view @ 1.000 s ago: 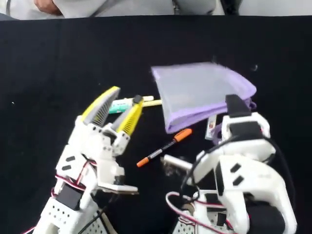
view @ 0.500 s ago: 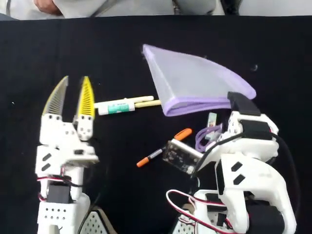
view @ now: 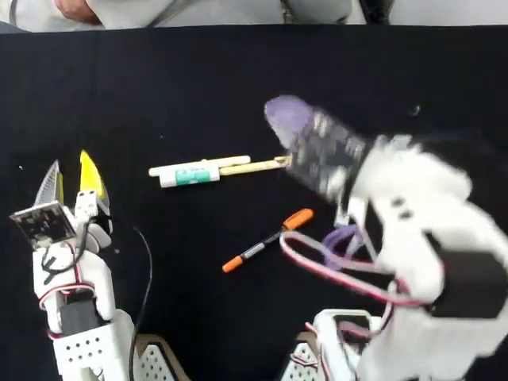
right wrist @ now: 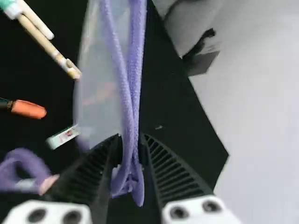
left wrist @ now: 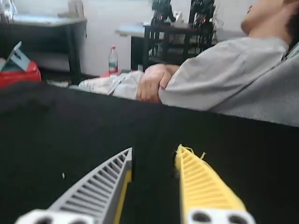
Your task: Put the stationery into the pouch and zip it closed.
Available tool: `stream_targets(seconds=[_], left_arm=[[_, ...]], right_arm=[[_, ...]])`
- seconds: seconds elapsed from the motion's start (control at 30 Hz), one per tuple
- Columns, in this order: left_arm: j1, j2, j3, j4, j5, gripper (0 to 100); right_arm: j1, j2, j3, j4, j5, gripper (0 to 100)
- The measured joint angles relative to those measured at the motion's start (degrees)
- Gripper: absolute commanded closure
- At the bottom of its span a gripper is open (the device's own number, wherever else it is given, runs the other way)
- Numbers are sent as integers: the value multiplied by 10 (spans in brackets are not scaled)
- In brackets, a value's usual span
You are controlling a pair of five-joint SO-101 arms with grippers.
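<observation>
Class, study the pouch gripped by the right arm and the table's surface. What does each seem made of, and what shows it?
Pouch: probably thin soft plastic, translucent lilac, since shapes show faintly through it; its purple edge looks like woven fabric tape. Table: seemingly matte black cloth or felt, giving no glare.

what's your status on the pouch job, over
Right claw shut on pouch. Left claw open, empty. Orange marker, white pen out on table. Nothing blocking.

Translucent plastic pouch (right wrist: pixel 99 79), matt black table (view: pixel 159 79)
</observation>
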Motion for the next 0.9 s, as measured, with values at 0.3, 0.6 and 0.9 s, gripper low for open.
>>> stream_targets(seconds=[0.3, 0.6, 0.9], left_arm=[[0, -1, -89, 176, 19, 847], [0, -1, -92, 232, 62, 847], [0, -1, -81, 244, 69, 847]], right_arm=[[20, 122, -124, 0, -60, 987], [-73, 98, -28, 0, -241, 987], [-216, 85, -19, 0, -420, 987]])
